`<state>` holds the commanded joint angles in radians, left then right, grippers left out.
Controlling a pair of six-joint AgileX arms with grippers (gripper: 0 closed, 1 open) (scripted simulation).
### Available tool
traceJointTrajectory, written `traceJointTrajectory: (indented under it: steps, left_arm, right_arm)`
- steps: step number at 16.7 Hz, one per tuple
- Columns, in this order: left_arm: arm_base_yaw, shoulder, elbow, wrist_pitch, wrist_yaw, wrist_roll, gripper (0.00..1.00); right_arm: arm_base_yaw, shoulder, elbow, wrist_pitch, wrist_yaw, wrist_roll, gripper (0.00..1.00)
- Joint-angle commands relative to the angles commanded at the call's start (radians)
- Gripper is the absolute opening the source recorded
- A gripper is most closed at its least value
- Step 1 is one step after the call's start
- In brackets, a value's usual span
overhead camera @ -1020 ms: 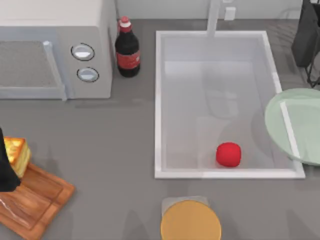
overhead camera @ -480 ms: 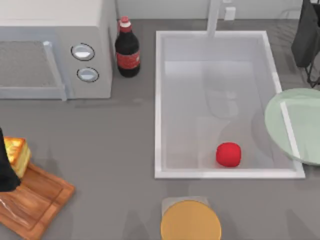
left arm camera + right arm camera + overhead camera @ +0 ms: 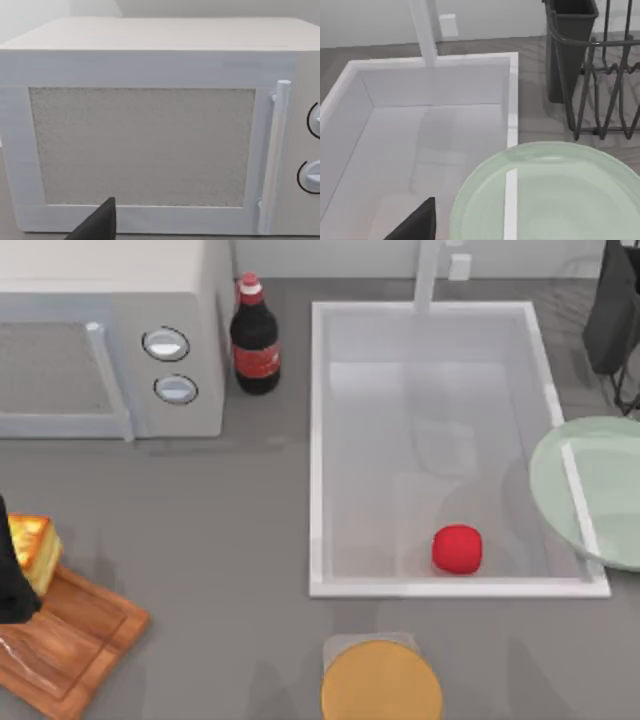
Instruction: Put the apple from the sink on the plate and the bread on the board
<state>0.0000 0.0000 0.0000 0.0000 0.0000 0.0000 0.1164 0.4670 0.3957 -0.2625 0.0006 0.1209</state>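
Note:
The red apple (image 3: 457,548) lies on the floor of the sink (image 3: 316,440), near its front edge. The pale green plate (image 3: 600,490) overlaps the sink's right rim and also shows in the right wrist view as the plate (image 3: 555,195). At the far left, the bread (image 3: 30,548) rests at the back edge of the wooden board (image 3: 75,640). My left arm (image 3: 10,580) is a dark shape touching the bread's left side. A dark tip of my left gripper (image 3: 100,225) faces the microwave. A dark tip of my right gripper (image 3: 417,222) shows in front of the sink (image 3: 512,100) in the right wrist view.
A microwave (image 3: 100,340) stands at the back left with a cola bottle (image 3: 255,335) beside it. An orange-yellow disc (image 3: 381,680) sits at the front, below the sink. A faucet (image 3: 428,275) rises behind the sink, and a dark wire rack (image 3: 590,65) stands at the back right.

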Motion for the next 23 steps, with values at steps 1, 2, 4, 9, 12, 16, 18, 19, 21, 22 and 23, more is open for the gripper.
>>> traceJointTrajectory:
  steps: [1, 2, 4, 9, 12, 16, 18, 19, 21, 22, 23]
  left_arm:
    - [0.0, 0.0, 0.0, 0.0, 0.0, 0.0, 1.0]
    - [0.0, 0.0, 0.0, 0.0, 0.0, 0.0, 1.0]
    - [0.0, 0.0, 0.0, 0.0, 0.0, 0.0, 1.0]
    - [0.0, 0.0, 0.0, 0.0, 0.0, 0.0, 1.0]
    - [0.0, 0.0, 0.0, 0.0, 0.0, 0.0, 1.0]
    - [0.0, 0.0, 0.0, 0.0, 0.0, 0.0, 1.0]
    - [0.0, 0.0, 0.0, 0.0, 0.0, 0.0, 1.0]
    - [0.0, 0.0, 0.0, 0.0, 0.0, 0.0, 1.0]
    - [0.0, 0.0, 0.0, 0.0, 0.0, 0.0, 1.0]
    - [0.0, 0.0, 0.0, 0.0, 0.0, 0.0, 1.0]
    - [0.0, 0.0, 0.0, 0.0, 0.0, 0.0, 1.0]
  right_arm:
    - [0.021, 0.101, 0.073, -0.048, 0.0, 0.022, 1.0]
    - [0.044, 0.209, 0.15, -0.098, 0.0, 0.045, 1.0]
    - [0.089, 0.435, 0.307, -0.201, 0.0, 0.093, 1.0]
    - [0.201, 0.975, 0.691, -0.454, 0.001, 0.209, 1.0]
    - [0.26, 1.234, 0.89, -0.586, 0.001, 0.27, 1.0]
    - [0.321, 1.506, 1.099, -0.723, 0.002, 0.333, 1.0]
    - [0.341, 1.595, 1.166, -0.768, 0.002, 0.354, 1.0]
    - [0.347, 1.624, 1.189, -0.783, 0.002, 0.361, 1.0]
    - [0.354, 1.651, 1.212, -0.798, 0.002, 0.368, 1.0]
    - [0.354, 1.651, 1.212, -0.798, 0.002, 0.368, 1.0]
    - [0.354, 1.651, 1.212, -0.798, 0.002, 0.368, 1.0]
